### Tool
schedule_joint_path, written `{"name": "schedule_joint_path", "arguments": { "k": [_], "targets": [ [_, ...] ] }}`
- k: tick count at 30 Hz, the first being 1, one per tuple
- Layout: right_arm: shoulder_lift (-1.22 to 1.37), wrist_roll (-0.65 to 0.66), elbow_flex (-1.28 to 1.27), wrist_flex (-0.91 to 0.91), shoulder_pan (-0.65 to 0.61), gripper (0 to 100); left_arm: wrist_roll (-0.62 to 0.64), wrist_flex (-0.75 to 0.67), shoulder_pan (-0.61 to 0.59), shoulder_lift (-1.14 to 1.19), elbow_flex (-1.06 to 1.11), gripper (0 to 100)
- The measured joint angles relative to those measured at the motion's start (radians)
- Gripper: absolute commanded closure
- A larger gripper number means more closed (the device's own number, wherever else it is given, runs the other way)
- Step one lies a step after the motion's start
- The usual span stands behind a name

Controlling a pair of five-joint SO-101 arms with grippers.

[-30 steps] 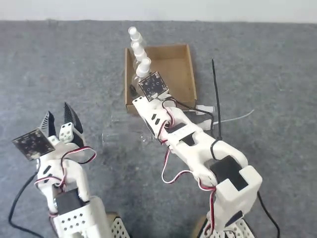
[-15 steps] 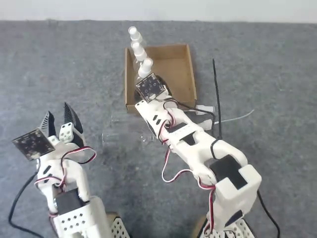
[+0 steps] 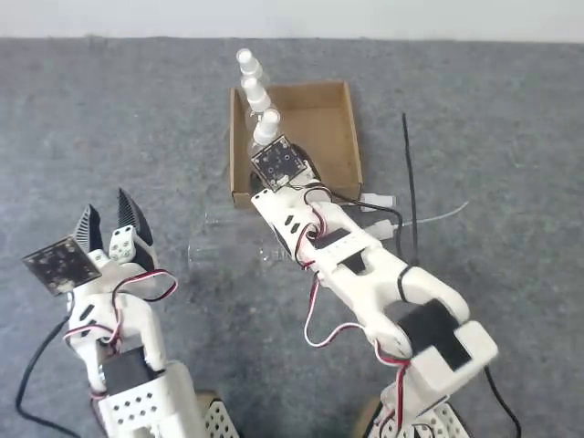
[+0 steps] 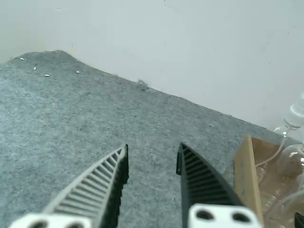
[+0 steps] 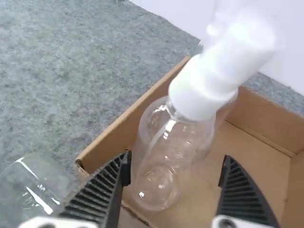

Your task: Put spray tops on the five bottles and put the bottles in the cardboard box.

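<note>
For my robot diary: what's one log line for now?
right gripper: open, by capped bottle in cardboard box | left gripper: open, empty

A thin black strip (image 3: pixel 410 187) sticks out from the right arm over the grey carpet (image 3: pixel 109 119).

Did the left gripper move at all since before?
No. The left gripper stays open at the same spot in the high view, just as far from the cardboard box as before.

High camera looked down from above; wrist cameras faced forward, low and close; all three shared the cardboard box (image 3: pixel 324 128).
</note>
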State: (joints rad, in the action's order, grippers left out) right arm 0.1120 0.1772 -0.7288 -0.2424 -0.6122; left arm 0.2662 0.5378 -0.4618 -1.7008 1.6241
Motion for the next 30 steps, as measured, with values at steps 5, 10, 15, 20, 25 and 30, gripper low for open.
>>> {"name": "schedule_joint_path", "arguments": {
  "k": [5, 10, 15, 20, 25, 30],
  "targets": [
    [-0.052, 0.000, -0.032, 0.020, -0.002, 75.6, 0.000, 0.000, 0.000, 0.000, 0.000, 84],
    [-0.129, 0.000, -0.068, 0.064, -0.002, 75.7, 0.000, 0.000, 0.000, 0.000, 0.000, 84],
    [-0.267, 0.000, -0.069, 0.213, -0.002, 75.7, 0.000, 0.000, 0.000, 0.000, 0.000, 84],
    [-0.388, 0.000, -0.069, 0.351, 0.026, 75.7, 0.000, 0.000, 0.000, 0.000, 0.000, 84],
    [-0.473, 0.000, -0.069, 0.420, 0.074, 75.7, 0.000, 0.000, 0.000, 0.000, 0.000, 84],
    [-0.531, 0.000, -0.057, 0.537, 0.120, 75.7, 0.000, 0.000, 0.000, 0.000, 0.000, 84]
  ]
}}
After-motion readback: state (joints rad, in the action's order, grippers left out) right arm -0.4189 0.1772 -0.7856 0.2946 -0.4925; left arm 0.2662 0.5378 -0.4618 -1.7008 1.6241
